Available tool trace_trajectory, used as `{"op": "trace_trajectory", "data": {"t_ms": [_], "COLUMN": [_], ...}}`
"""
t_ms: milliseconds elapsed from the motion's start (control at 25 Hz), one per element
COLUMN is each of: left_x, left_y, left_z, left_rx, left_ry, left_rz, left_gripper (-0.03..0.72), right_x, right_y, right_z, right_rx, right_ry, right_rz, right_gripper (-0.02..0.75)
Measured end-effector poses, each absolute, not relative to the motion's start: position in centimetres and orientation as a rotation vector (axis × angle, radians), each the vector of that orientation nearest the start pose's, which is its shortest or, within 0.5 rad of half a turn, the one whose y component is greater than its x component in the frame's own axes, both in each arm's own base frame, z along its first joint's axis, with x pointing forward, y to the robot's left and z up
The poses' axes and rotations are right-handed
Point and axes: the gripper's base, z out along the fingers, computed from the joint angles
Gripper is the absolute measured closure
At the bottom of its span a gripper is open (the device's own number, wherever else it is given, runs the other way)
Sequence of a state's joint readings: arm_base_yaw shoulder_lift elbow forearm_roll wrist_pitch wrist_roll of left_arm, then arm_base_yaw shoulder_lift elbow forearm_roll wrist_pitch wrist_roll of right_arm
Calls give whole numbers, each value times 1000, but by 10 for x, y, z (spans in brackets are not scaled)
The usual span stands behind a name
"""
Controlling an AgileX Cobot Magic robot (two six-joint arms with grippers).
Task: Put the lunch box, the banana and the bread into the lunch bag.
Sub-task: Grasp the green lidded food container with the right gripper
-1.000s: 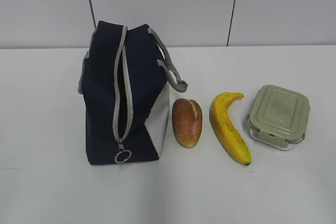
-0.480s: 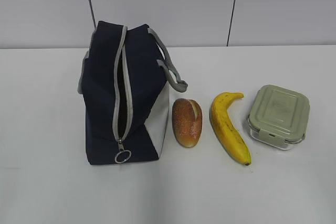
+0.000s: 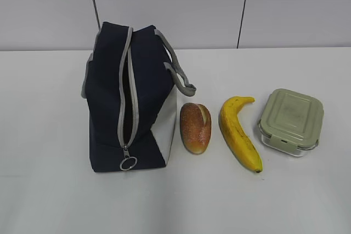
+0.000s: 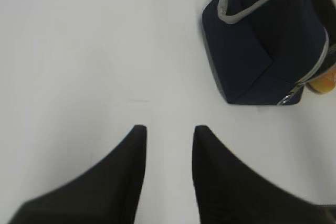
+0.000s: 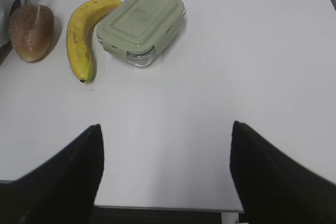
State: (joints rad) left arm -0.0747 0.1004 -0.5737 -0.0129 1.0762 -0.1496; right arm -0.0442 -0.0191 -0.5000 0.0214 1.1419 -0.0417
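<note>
You have the lunch bag (image 3: pixel 131 100) standing on the left half of the white table (image 3: pixel 49 190), set toward the back edge, with its grey zipper (image 3: pixel 127 97) running down the face that looks at you and parted a little along its length, and the ring pull (image 3: pixel 128 163) hanging at the low end. Its grey handles (image 3: pixel 176 69) fall over the right side above the white side panel (image 3: pixel 170 130). Just beside that panel lies the bread (image 3: pixel 196 127), its pale slash turned up, close to the bag, though you cannot tell from here whether they touch. To the right of the bread lies the banana (image 3: pixel 238 132), curved, with its stem end toward the back edge and its dark tip toward the front edge. Right of that, near the table's right edge, sits the lunch box (image 3: pixel 291 121) with its sage-green lid clipped on; in the right wrist view the banana's upper end comes very close to the box's corner. Your left gripper (image 4: pixel 169 129) hangs over bare table short of the bag, its jaws parted a modest way with nothing between them. Your right gripper (image 5: pixel 165 129) hangs over bare table toward the front edge, short of the banana and the box, its jaws spread wide and holding nothing.
</note>
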Motion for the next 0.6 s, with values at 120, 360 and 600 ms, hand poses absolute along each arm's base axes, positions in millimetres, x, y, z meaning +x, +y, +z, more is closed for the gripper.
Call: {"op": "trace_trajectory", "data": {"t_ms": [120, 360, 600], "left_x": [17, 52, 96], "left_y": [-6, -14, -20], "left_z": [308, 333, 354], "left_rx": [-80, -51, -33], "left_ry": [2145, 2250, 2339], "left_rz": [-203, -257, -282], "left_gripper": [452, 452, 452], "right_x": [-11, -11, -11], "right_y": [2, 2, 2], "right_z": [271, 271, 271], "right_rx": [0, 0, 0], "right_ry": [2106, 2106, 2106], "right_rz": [-26, -26, -26], "right_gripper": [168, 168, 169]}}
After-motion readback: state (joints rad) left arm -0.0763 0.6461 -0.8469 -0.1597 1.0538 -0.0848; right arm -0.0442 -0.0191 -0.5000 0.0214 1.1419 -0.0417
